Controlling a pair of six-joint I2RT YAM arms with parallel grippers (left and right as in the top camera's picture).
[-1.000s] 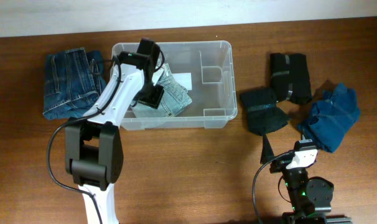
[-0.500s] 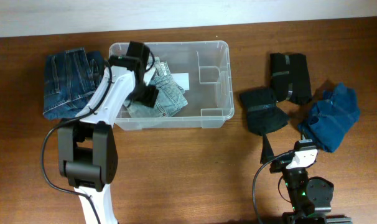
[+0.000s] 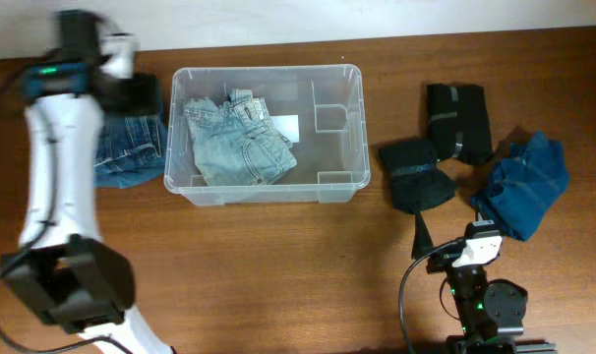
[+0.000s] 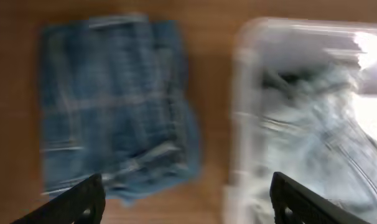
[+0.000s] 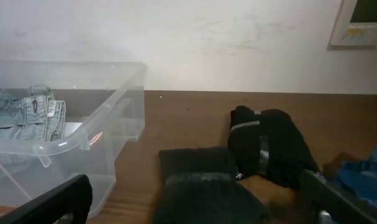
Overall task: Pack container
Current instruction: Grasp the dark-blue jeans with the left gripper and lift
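Note:
The clear plastic container (image 3: 268,192) stands at mid-table and holds folded light-blue jeans (image 3: 234,143) on its left side; it also shows in the left wrist view (image 4: 238,124) and the right wrist view (image 5: 123,93). My left gripper (image 3: 136,88) is open and empty, above the dark-blue jeans (image 3: 121,157) lying left of the tub; the left wrist view (image 4: 188,205) is blurred and shows those jeans (image 4: 107,99). My right gripper (image 3: 446,246) is open and empty at the front right, in front of a black garment (image 5: 207,193).
Two black folded garments (image 3: 416,175) (image 3: 457,118) and a blue garment (image 3: 524,187) lie right of the tub. A white label (image 3: 288,126) shows on the tub base. The table's back edge meets a white wall.
My left gripper let go of the light-blue jeans inside the tub, rose out and swung left to above the dark-blue jeans. The right arm has not moved.

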